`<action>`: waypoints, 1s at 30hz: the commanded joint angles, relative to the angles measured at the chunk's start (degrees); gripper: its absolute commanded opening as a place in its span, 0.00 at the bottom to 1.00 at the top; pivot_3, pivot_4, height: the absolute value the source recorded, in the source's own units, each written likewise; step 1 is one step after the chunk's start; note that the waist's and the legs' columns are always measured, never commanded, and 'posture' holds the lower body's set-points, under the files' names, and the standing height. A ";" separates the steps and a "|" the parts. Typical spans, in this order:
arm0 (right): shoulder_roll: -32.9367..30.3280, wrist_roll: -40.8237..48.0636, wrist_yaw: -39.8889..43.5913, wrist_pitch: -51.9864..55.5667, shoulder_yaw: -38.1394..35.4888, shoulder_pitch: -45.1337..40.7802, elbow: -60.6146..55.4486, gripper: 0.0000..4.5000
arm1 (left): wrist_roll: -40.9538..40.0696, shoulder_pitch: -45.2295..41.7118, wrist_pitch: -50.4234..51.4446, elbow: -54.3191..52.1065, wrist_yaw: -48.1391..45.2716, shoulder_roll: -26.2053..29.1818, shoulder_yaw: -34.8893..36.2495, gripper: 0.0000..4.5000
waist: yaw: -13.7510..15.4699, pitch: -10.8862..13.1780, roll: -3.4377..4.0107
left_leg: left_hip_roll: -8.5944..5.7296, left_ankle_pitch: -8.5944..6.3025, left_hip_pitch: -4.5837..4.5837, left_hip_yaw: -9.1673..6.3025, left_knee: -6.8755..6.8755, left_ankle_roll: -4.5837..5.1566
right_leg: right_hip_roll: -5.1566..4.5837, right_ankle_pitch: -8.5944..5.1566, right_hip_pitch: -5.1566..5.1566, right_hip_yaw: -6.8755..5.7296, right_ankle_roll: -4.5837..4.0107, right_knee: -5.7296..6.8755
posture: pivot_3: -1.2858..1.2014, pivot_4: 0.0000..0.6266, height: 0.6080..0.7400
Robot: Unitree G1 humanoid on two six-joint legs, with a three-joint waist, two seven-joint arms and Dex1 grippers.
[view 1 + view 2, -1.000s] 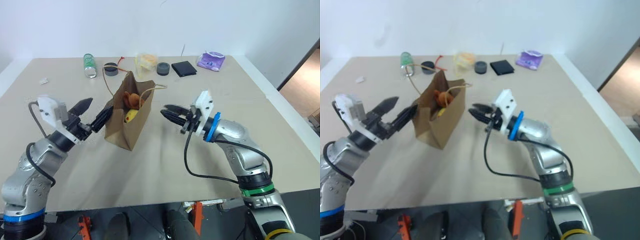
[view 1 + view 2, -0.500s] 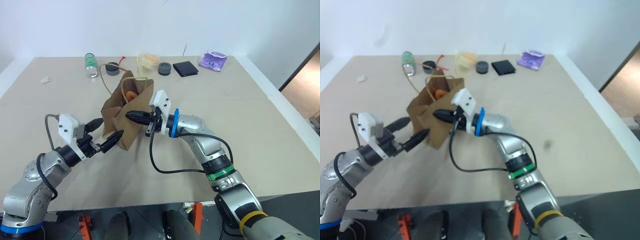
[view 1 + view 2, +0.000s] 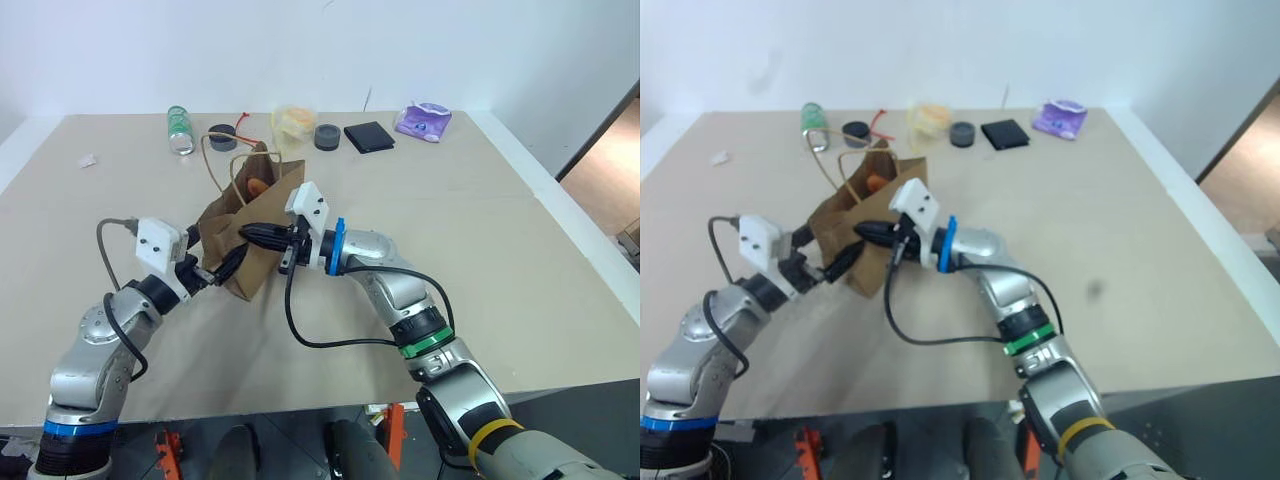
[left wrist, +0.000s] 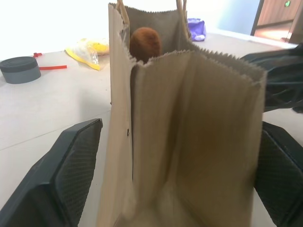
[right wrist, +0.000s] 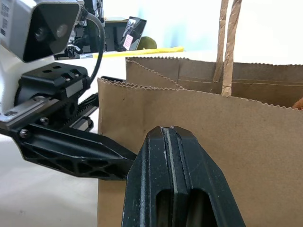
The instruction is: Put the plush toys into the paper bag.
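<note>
Your paper bag (image 3: 245, 245) stands upright on the worktop (image 3: 500, 230), long axis vertical, mouth facing up, loop handles (image 3: 215, 160) rising from the rim. Your left end effector (image 3: 222, 270) has its two fingers (image 4: 71, 175) spread wide, one on either side of the bag's lower body; contact cannot be confirmed. Your right end effector (image 3: 258, 236) has its fingers pressed together, holding nothing, tips right at the bag's side panel. The brown bear (image 4: 145, 43) sits inside, its rounded top showing above the rim. The egg-shaped toy cannot be made out.
</note>
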 commanded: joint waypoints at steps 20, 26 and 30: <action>-23.38 31.53 14.73 29.45 -25.05 -1.97 -9.27 0.00 | -16.38 1.91 4.32 -6.53 -22.78 9.51 2.74 0.01 | 0.67 0.05 -0.03 | -0.12 -0.01 -0.19 -0.02 0.04 -0.01 | -0.32 -0.18 0.08 -0.16 0.08 -0.07 | 0.52 0.24 1.00; -30.21 29.08 18.21 28.90 -26.21 -5.87 -1.91 0.00 | -12.50 3.28 1.81 -5.20 -40.14 21.27 -2.75 0.01 | -1.30 0.17 0.21 | -0.06 -0.18 0.04 0.08 -0.05 0.22 | -0.20 -0.18 -0.02 -0.12 -0.07 -0.05 | 0.52 0.24 1.00; -31.17 27.73 19.85 28.98 -23.83 -4.58 -3.14 0.00 | -8.46 1.18 -2.02 0.21 -46.12 23.69 -5.50 0.01 | -1.37 0.18 0.23 | -0.06 -0.18 0.02 0.05 -0.06 0.24 | -0.16 -0.23 -0.02 -0.11 -0.10 -0.06 | 0.52 0.24 1.00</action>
